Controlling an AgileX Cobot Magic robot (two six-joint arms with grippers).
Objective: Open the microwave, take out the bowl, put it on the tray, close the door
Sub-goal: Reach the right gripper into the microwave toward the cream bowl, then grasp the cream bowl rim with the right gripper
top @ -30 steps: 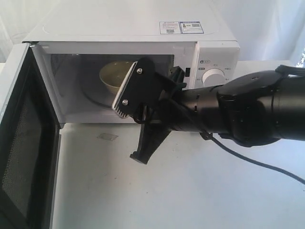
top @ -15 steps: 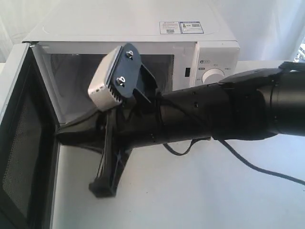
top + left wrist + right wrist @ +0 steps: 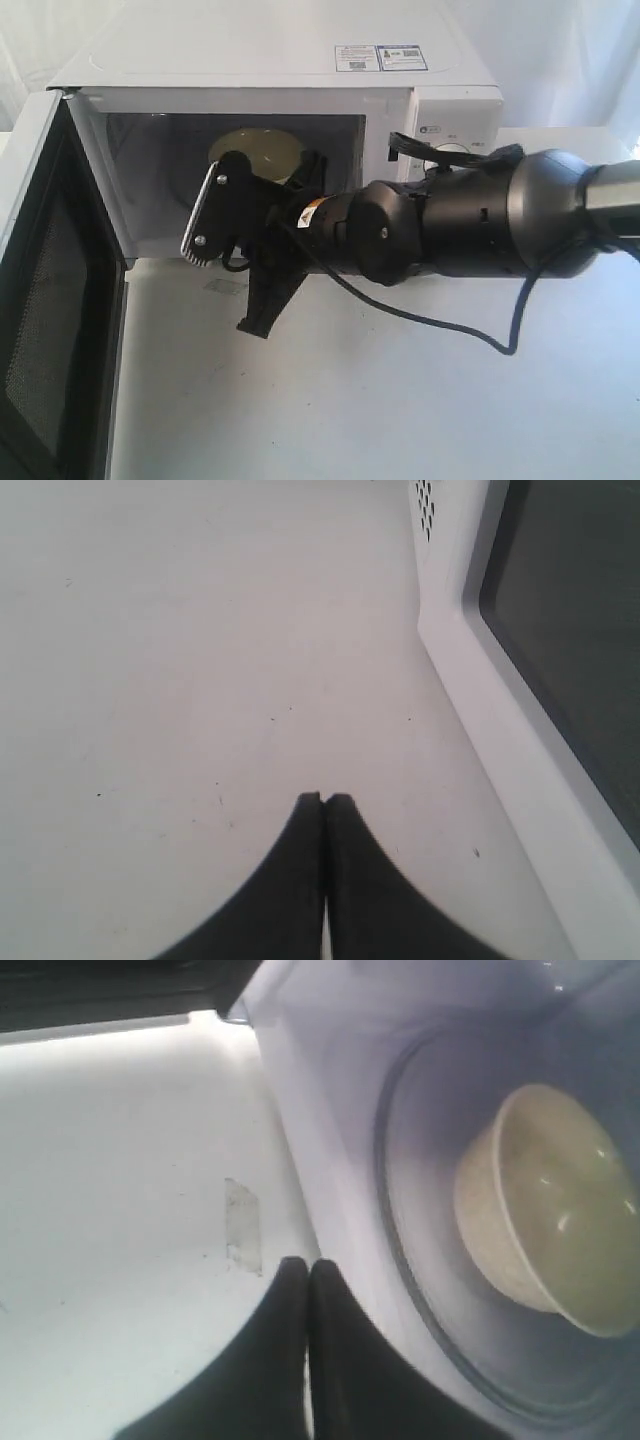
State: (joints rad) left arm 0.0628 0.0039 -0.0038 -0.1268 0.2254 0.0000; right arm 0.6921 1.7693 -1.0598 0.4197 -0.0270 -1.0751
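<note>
My right gripper [image 3: 307, 1265] has its two fingers pressed together, with nothing between them. The tips are just in front of the lower front edge of the microwave [image 3: 250, 50], over the white table [image 3: 400, 420] and near a small piece of clear tape [image 3: 243, 1225]. The bowl [image 3: 545, 1210] sits inside the cavity on the round glass plate [image 3: 425, 1300], apart from my fingers. The right wrist view shows both its cream-beige outside and inside. In the exterior view my right arm [image 3: 470, 220] covers most of the bowl and only its upper part shows. The door [image 3: 45, 300] stands wide open at the left, with the black mesh face visible. My left gripper [image 3: 325, 798] appears only in the left wrist view. Its fingers are together and empty, over bare table beside the door's outer face with the dark window.
</note>
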